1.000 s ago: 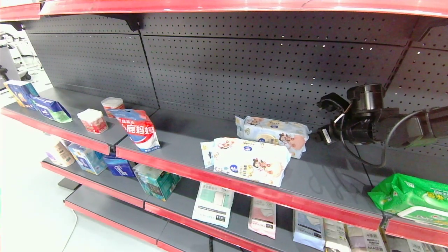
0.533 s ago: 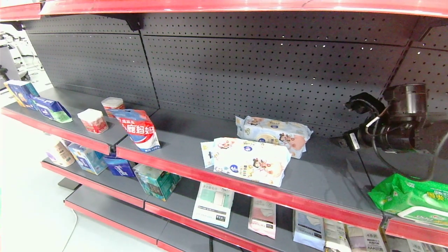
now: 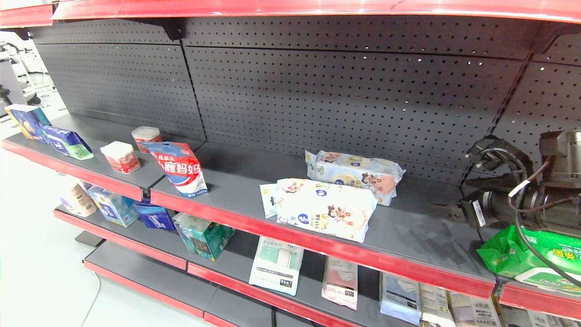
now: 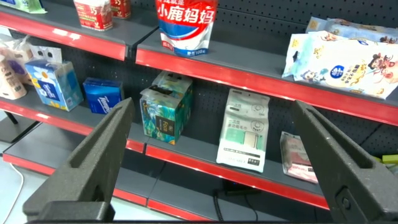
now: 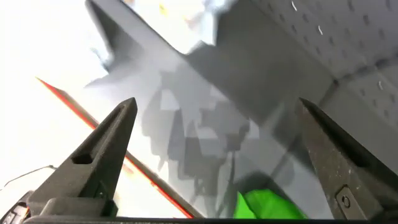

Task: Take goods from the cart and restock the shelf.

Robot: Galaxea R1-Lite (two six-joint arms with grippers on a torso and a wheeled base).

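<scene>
While both claws hang empty, the goods already on the shelf (image 3: pixel 317 247) are what I can read best from the head view. Two pale wipes packs lie flat on the middle board. The front pack (image 3: pixel 324 208) sits just behind the red front lip with its long axis running along the shelf, its printed face up and one short end pointing toward the red-and-blue pouch (image 3: pixel 179 168). The rear pack (image 3: pixel 354 175) lies near the pegboard back, with its long axis parallel to the front one. From this angle the two look pressed together, though I can't be sure they touch.

A green wipes pack (image 3: pixel 535 254) lies flat on the next section, on my right side, lengthwise along the shelf, with its white lid facing up. My right arm (image 3: pixel 544 204) hovers just above it. The right gripper (image 5: pixel 216 102) has its fingers spread wide apart, with bare shelf board and a corner of the green pack below them.

The left gripper (image 4: pixel 212 104) is also spread wide, holding nothing, facing the lower shelves and well apart from any goods.
</scene>
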